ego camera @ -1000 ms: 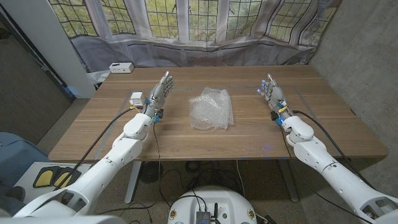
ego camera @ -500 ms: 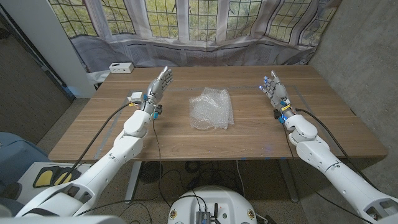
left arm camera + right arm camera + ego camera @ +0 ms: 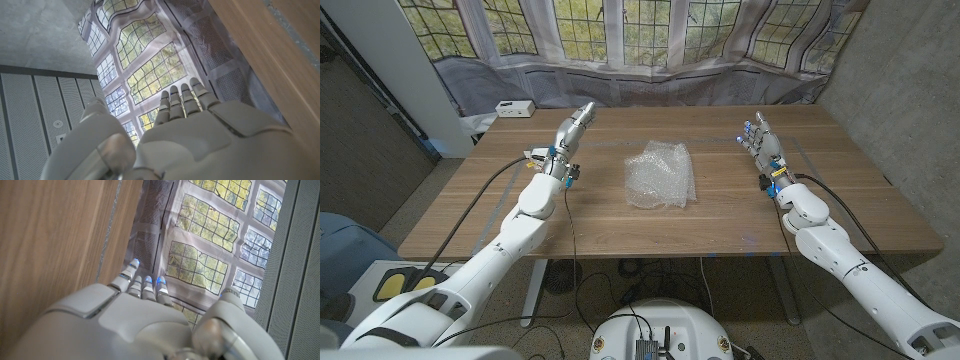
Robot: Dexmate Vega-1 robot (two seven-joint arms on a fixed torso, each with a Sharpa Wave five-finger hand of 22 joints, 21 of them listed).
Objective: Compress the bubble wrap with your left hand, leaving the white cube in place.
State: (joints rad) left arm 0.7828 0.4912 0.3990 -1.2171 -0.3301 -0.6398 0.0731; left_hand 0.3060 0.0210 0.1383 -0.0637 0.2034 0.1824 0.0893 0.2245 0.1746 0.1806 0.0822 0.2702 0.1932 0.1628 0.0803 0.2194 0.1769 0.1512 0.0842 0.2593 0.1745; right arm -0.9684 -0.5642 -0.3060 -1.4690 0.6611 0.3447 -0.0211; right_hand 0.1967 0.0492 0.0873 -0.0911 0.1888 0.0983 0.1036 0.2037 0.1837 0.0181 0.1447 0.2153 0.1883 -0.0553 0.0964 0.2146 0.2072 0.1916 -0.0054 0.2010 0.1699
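Your left hand [image 3: 572, 131], fingers straight and empty, hovers left of the bubble wrap [image 3: 660, 175] crumpled mid-tabletop [image 3: 720, 215]; it looks light, springy and slippery, so press down on its top.

Both arms reach forward from the near corners over the table [image 3: 720, 225]. The left arm stretches toward the table's far left part, its left hand [image 3: 571, 133] raised above the surface, fingers held straight and close together, pointing away toward the far edge, nothing in its grasp. In the left wrist view the left hand's palm [image 3: 200, 135] shows with the fingers extended side by side. The right arm lies along the table's right side, and the right hand [image 3: 760, 142] is held level there, fingers apart and pointing toward the far edge, holding nothing. The right wrist view shows its fingers [image 3: 137, 282] straight too.
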